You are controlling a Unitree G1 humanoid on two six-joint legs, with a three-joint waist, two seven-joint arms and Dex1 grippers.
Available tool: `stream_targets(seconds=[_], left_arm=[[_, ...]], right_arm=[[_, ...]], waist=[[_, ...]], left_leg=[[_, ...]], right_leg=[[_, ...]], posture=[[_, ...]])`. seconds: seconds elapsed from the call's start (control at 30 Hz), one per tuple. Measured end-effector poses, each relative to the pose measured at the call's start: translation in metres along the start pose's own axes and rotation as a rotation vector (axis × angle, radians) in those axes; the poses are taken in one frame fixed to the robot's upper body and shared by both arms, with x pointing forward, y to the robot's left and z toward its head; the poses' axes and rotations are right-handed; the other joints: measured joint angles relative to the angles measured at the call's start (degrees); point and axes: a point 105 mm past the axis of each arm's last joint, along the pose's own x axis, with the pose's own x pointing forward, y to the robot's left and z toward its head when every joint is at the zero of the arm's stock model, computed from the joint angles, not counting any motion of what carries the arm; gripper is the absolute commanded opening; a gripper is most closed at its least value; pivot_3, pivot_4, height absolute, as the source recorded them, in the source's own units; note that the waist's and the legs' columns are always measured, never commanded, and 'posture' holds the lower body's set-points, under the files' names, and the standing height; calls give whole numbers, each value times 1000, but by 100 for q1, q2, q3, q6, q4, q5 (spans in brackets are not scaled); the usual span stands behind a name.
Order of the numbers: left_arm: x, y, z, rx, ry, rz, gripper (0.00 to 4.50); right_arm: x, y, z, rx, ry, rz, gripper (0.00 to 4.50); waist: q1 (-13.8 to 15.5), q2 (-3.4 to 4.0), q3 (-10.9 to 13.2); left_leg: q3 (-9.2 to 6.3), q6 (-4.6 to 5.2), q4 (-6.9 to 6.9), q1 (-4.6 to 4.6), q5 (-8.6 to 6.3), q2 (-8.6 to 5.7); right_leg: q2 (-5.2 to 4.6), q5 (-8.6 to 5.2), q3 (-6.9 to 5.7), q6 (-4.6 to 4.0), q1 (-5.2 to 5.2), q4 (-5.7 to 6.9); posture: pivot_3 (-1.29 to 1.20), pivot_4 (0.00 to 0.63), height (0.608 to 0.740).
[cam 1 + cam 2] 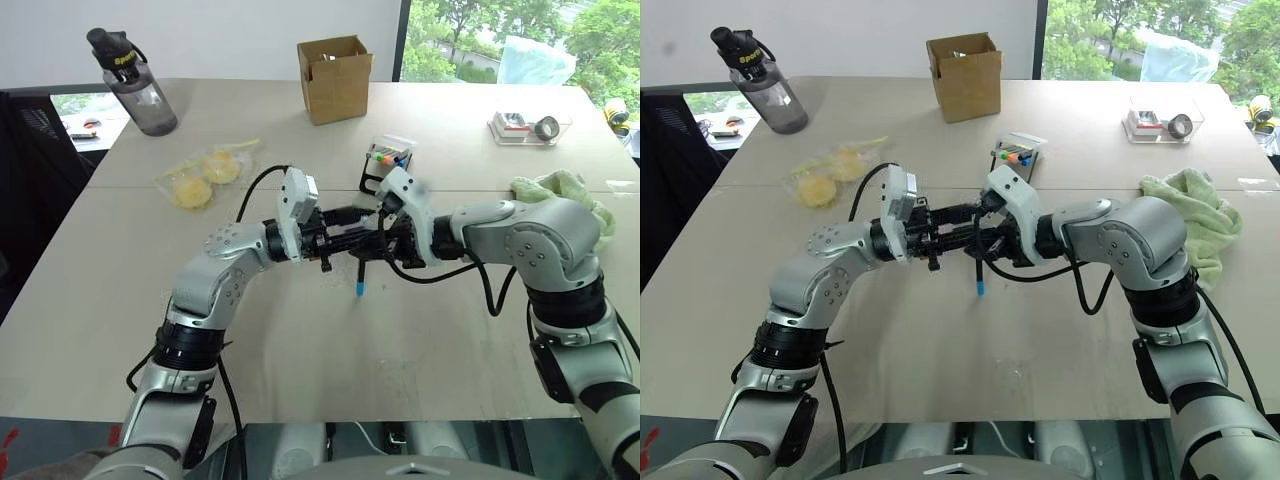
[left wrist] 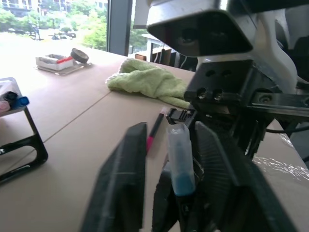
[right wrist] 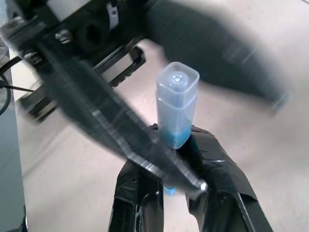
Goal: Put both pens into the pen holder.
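A slim pen (image 1: 360, 272) with a black barrel, light-blue ends and a clear cap (image 3: 176, 104) hangs upright above the middle of the table. My right gripper (image 3: 176, 137) is shut on it from the right. My left gripper (image 2: 171, 130) comes in from the left and is open, one finger (image 2: 125, 169) on each side of the pen's cap, with a gap showing. The pink-ended pen (image 2: 154, 130) lies flat on the table near the green cloth. Just behind the two grippers stands the small black pen holder (image 1: 385, 160), with colourful marker caps in its clear top.
A cardboard box (image 1: 335, 75) stands at the back centre and a water bottle (image 1: 135, 85) at the back left. A plastic bag with yellow items (image 1: 205, 175) lies left of the arms. The green cloth (image 1: 570, 195) and a clear tray with tape (image 1: 525, 125) are on the right.
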Motion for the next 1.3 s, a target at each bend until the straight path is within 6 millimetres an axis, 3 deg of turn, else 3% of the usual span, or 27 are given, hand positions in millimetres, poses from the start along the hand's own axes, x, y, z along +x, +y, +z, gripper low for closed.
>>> stream_targets(seconds=[0.27,0.4,0.47,0.63,0.73,0.87,1.07,1.3], left_arm=[[-20,11,14,-49,-76,93,2684],[-45,21,14,-85,-91,210,2684],[-59,24,11,-81,-75,269,2684],[-64,22,-3,-90,-28,323,2684],[-60,21,2,-51,-34,358,2684],[-59,22,5,1,-18,403,2684],[-65,28,6,69,44,474,2684],[-74,36,2,106,100,549,2684]], right_arm=[[-1,-4,18,-184,-121,-45,113],[-9,-19,43,-411,-264,-136,113],[-15,-34,58,-606,-318,-234,113],[-21,-57,84,-926,-387,-399,113],[-11,-70,79,-1070,-368,-428,113],[2,-80,68,-1111,-346,-413,113],[0,-92,75,-1203,-316,-463,113],[1,-103,66,-1219,-280,-489,113]], waist=[[-10,0,0],[-14,0,0],[-18,0,1],[-5,-4,2],[-5,-5,2],[-16,-4,3],[-14,-3,3],[-8,-3,4]], left_leg=[[0,-1,0,1,0,0],[2,-3,2,2,2,0],[7,-14,3,5,8,0],[9,-26,3,5,15,0],[13,-29,3,5,16,1],[16,-30,3,7,17,3],[16,-33,3,10,19,3],[18,-34,3,9,19,2]], right_leg=[[0,0,1,0,-2,2],[0,0,2,1,-4,6],[0,0,6,1,-4,7],[-1,0,7,0,-4,7],[-4,0,8,0,-4,7],[-6,1,10,-1,-5,11],[-7,1,10,-1,-5,14],[-11,1,9,-1,-5,15]], posture=[[0,150,736],[0,150,736],[0,150,736],[0,150,736],[0,150,736],[0,150,736],[0,150,736],[0,150,736]])
